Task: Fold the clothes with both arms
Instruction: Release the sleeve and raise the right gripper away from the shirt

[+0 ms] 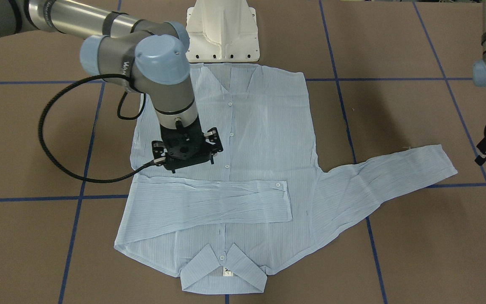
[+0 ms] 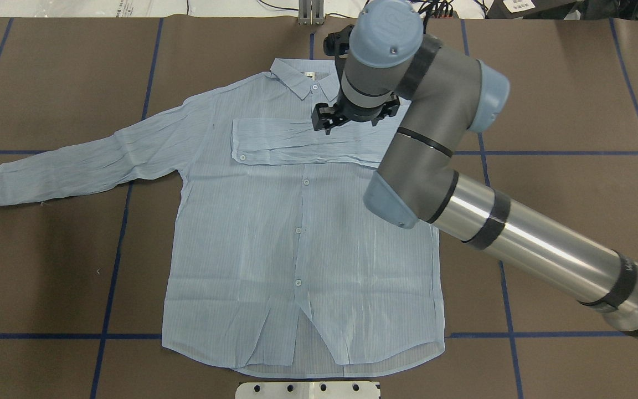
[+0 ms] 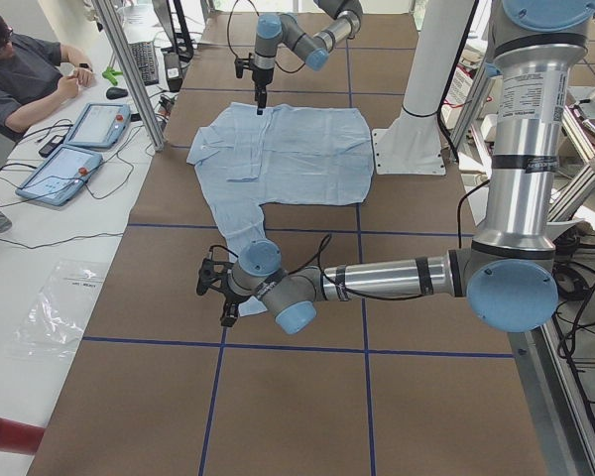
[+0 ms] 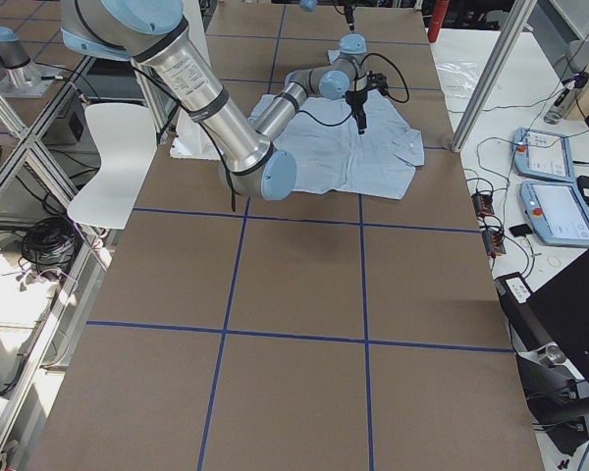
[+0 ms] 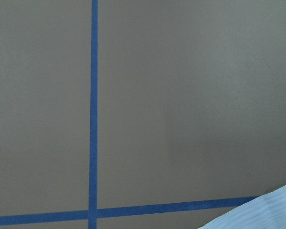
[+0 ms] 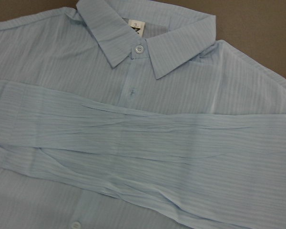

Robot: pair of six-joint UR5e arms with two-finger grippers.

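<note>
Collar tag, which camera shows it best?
The right wrist view: the tag sits close up inside the collar, its 3 readable. The front-facing and overhead views show only a tiny white patch. In the side views it is too small to tell, and the left wrist view misses it.

1. One camera looks down from behind the robot [image 1: 222,29]; another faces it across the bench [image 1: 395,42].
2. Two watch from the bench ends, far back.
3. Wrist cameras look down, very close. Every view shows the shirt [image 2: 297,221].
</note>
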